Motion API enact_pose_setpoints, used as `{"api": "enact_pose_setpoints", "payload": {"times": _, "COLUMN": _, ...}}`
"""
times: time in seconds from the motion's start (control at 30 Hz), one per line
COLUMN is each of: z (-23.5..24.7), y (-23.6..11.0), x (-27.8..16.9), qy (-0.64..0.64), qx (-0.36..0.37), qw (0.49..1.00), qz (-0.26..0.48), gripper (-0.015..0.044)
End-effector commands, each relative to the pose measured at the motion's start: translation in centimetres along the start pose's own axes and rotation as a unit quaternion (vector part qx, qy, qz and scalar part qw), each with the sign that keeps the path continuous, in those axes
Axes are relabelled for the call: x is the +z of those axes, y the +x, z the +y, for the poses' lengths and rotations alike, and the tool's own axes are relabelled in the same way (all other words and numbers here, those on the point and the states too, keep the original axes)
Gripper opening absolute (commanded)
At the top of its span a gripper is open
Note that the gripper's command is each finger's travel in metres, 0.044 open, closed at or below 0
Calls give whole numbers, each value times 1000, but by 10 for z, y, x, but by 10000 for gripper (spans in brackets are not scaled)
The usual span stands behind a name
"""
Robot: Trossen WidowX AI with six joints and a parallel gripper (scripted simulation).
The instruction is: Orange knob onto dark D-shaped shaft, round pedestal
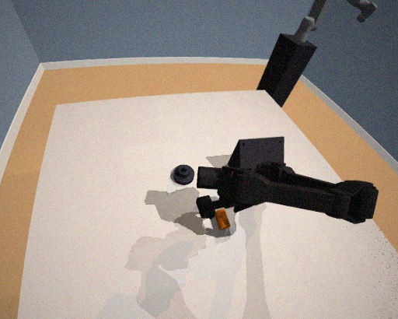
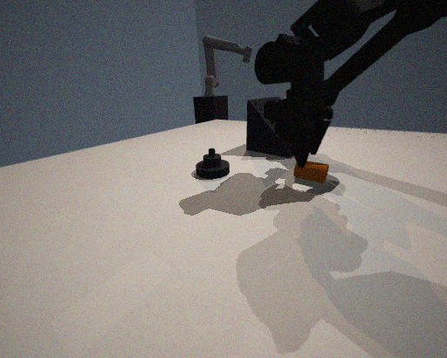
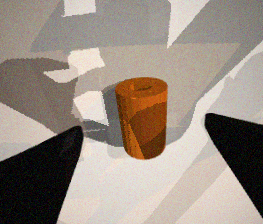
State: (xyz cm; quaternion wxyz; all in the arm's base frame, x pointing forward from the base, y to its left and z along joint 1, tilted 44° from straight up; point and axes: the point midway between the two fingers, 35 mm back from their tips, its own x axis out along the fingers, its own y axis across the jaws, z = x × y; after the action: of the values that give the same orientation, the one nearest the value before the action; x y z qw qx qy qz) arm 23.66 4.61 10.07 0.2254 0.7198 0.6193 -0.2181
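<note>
The orange knob point(image 1: 222, 219) point(image 2: 311, 171) point(image 3: 143, 120) lies on its side on the white table. In the wrist view its end with the hole is toward the top of the picture. My gripper point(image 3: 143, 125) is open and empty, its fingers apart on the left and right of the knob, touching neither side. In the exterior view a fingertip shows just above and behind the knob. The round dark pedestal point(image 1: 183, 175) point(image 2: 212, 168) stands on the table to the left of the gripper, its short shaft point(image 2: 211, 152) upright and bare. The shaft's flat side cannot be made out.
A dark block with a sloped face point(image 1: 259, 152) point(image 2: 264, 127) stands behind the gripper, close to the arm. A grey arm on a black column point(image 1: 288, 66) point(image 2: 210, 109) stands beyond the table's far edge. Shadows of the arm fall across the white table top point(image 1: 103, 155) point(image 2: 116, 240).
</note>
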Motion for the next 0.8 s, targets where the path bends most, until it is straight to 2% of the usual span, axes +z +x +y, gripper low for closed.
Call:
{"api": "enact_pose_setpoints", "payload": {"times": 0.0, "z": 0, "y": 6, "x": 1, "qy": 4, "qx": 0, "qw": 1000, "qz": 2, "gripper": 440}}
{"api": "enact_pose_setpoints", "payload": {"times": 0.63, "z": -1, "y": 33, "x": 5, "qy": 3, "qx": 0, "qw": 1000, "qz": 4, "gripper": 440}}
{"api": "enact_pose_setpoints", "payload": {"times": 0.77, "z": -1, "y": 33, "x": 5, "qy": 3, "qx": 0, "qw": 1000, "qz": 4, "gripper": 335}}
